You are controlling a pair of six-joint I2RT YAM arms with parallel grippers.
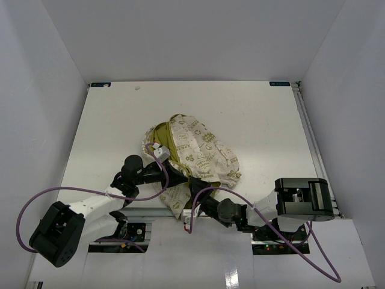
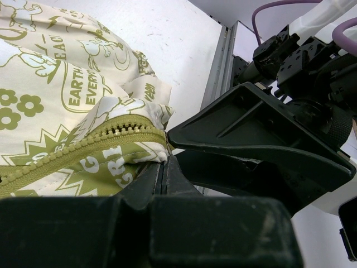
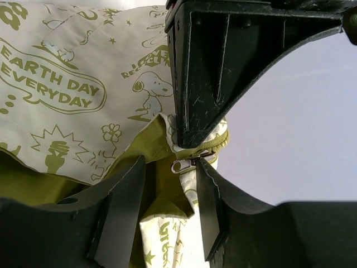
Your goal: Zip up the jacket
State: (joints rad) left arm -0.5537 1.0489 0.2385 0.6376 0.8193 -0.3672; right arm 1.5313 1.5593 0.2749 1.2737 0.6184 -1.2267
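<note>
The cream jacket (image 1: 201,150) with olive prints lies bunched in the middle of the table, its olive lining showing at the left. My left gripper (image 1: 178,174) is shut on the jacket's lower edge at the end of the olive zipper (image 2: 83,146), as the left wrist view (image 2: 165,159) shows. My right gripper (image 1: 194,191) is open right beside it. In the right wrist view (image 3: 170,173) the metal zipper pull (image 3: 183,165) lies between its open fingers (image 3: 120,206), touching the right one. The left gripper's fingers (image 3: 195,84) pinch the fabric (image 3: 67,84) from the side.
Both grippers work close together at the near edge of the white table (image 1: 252,108), by the metal rail (image 2: 220,61). Purple cables (image 1: 36,201) loop off both arms. White walls enclose the table on three sides.
</note>
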